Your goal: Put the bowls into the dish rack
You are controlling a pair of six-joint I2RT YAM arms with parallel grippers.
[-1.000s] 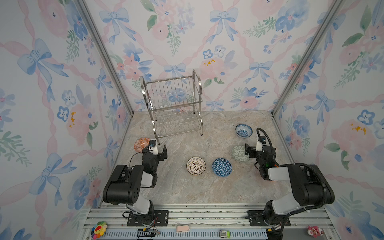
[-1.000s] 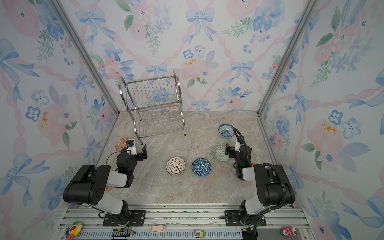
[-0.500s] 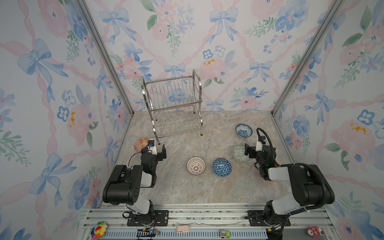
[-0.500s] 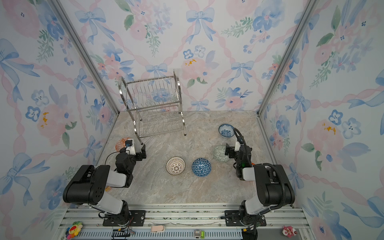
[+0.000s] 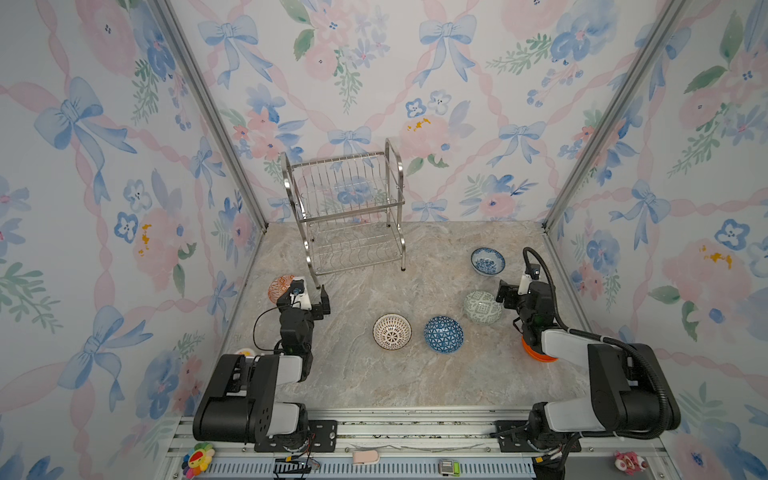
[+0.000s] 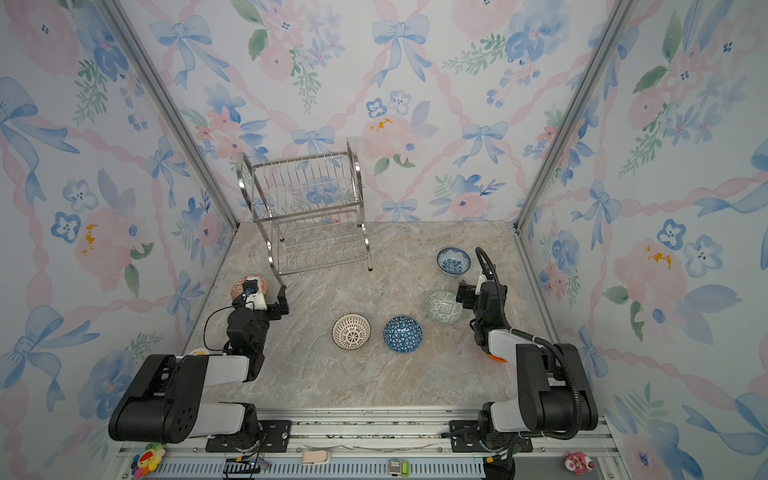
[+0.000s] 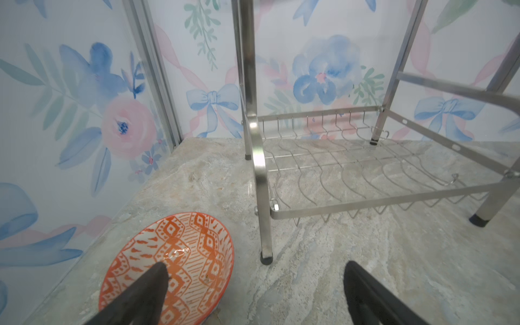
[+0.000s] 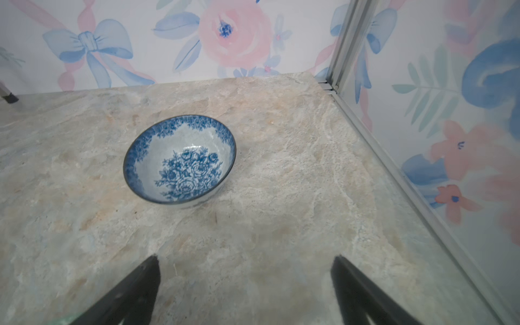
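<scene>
Dish rack (image 7: 259,163): two-tier, shiny steel wire, set just ahead of the left gripper (image 7: 256,268), whose jaws are spread wide and unladen. Bowls, seven, laid on the marble-look top (image 5: 374,374): orange-red patterned bowl (image 7: 197,239) is overlapped by one left finger, contact not discernible; blue-white floral bowl (image 8: 180,157) lies ahead of the right gripper (image 8: 245,261), likewise spread wide and holding nothing; grey-green bowl (image 5: 482,306) just beside it; blue triangle-patterned bowl (image 5: 443,334) and white lattice bowl (image 5: 392,331) between the grippers; plain orange bowl (image 5: 536,353) largely hidden under the right arm; white bowl with a coloured pattern mostly hidden by the left arm.
</scene>
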